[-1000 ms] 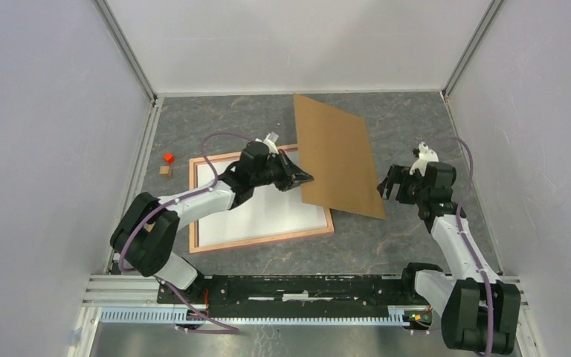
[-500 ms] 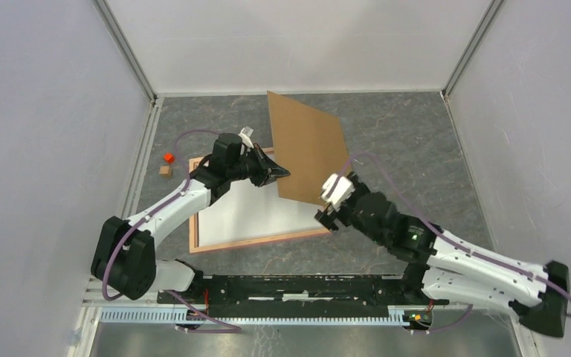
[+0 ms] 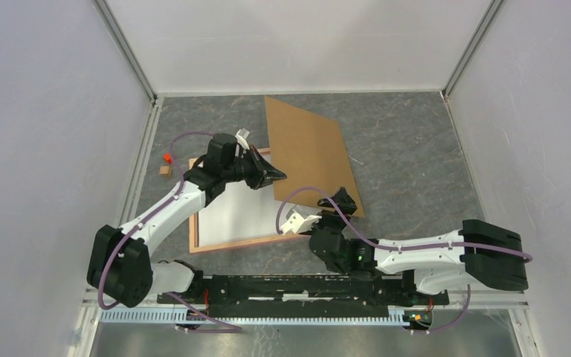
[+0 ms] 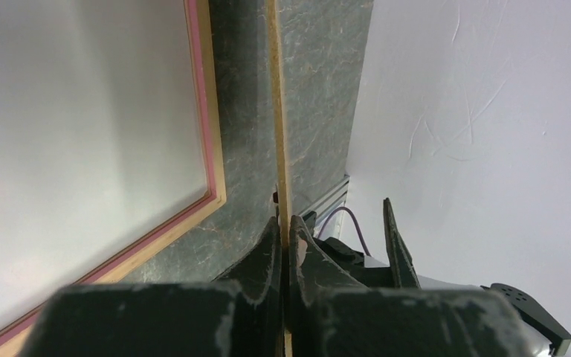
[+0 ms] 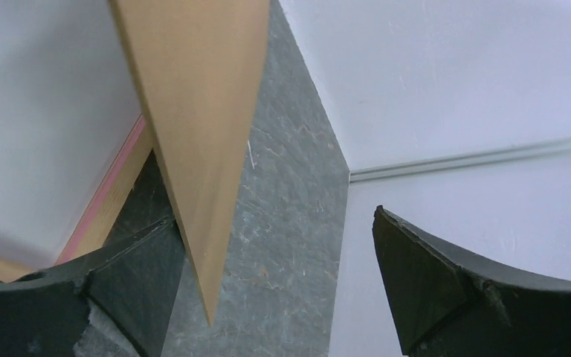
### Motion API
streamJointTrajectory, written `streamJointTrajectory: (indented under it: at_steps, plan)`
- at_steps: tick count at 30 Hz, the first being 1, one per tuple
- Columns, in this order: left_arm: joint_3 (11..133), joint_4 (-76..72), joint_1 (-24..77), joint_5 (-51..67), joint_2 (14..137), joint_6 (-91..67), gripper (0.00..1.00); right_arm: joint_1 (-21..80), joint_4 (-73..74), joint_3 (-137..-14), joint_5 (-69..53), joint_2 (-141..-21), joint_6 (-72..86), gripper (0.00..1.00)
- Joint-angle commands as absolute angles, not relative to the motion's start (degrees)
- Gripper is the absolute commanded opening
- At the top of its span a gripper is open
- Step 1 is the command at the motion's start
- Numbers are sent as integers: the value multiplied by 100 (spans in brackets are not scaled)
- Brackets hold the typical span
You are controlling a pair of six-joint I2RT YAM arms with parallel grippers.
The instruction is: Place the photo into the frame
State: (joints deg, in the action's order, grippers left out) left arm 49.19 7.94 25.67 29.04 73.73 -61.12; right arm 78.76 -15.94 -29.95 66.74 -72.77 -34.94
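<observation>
The frame [image 3: 238, 242] lies flat on the grey surface [image 3: 416, 149], and its pink rail also shows in the left wrist view [image 4: 210, 111] and in the right wrist view [image 5: 111, 190]. The field inside the frame looks plain white, and I cannot tell whether this is the photo. Over the far right part of the frame a brown board [image 3: 308, 152] is raised and tilted, with its far edge away from the frame. The left gripper [image 3: 277, 176] is above the right half of the white field inside the frame and pinches the board's edge; in its own camera the fingers are pressed together on the thin edge [image 4: 276, 111]. The right gripper [image 3: 346, 199] is just to the right of the frame, at the board's near corner, with the fingers spread wide [image 5: 275, 217]. This corner [image 5: 201, 111] points between them, close to one finger; whether it touches is not clear. To the left of the frame lie a small red block [image 3: 167, 158] and a small brown block [image 3: 164, 170], near each other.
</observation>
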Motion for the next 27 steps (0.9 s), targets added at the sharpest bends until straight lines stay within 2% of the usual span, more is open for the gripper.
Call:
streamJointTrajectory:
  at_steps: [1, 4, 7, 11, 12, 15, 16, 18, 20, 23, 27]
  plan:
    - [5291, 715, 2516, 3304, 6935, -5911, 2, 7658, -3181, -2988, 7360, -7428, -3997, 98]
    - [5361, 910, 2475, 3410, 6800, -5926, 2, 7486, -3161, -2941, 6903, -7493, -3759, 95]
    - [5609, 1339, 2447, 3467, 6705, -5744, 2, 7365, -3882, -2744, 6947, -7584, -4126, 91]
    - [5773, 1648, 2402, 3477, 6584, -5651, 2, 7356, -4456, -2646, 6826, -7574, -4576, 77]
    - [5798, 1651, 2400, 3517, 6558, -5660, 2, 7359, -4520, -2659, 6726, -7554, -4622, 73]
    - [5913, 1762, 2391, 3551, 6486, -5620, 3, 7371, -4442, -2833, 6690, -7471, -4693, 48]
    - [5986, 1877, 2389, 3527, 6463, -5564, 9, 7374, -4270, -2917, 6680, -7404, -4584, 39]
    - [6182, 2134, 2384, 3386, 6378, -5362, 35, 7374, -3747, -3125, 6600, -7224, -4206, 19]
    - [6390, 2188, 2382, 3308, 6178, -5108, 47, 7374, -3422, -3261, 6448, -6978, -3885, 2]
    - [6881, 2439, 2387, 3011, 5855, -4694, 68, 7356, -3417, -3345, 6387, -6582, -3664, 0]
    - [7842, 3199, 2383, 2184, 5439, -3855, 88, 7347, -3183, -3723, 6300, -6245, -3507, 0]
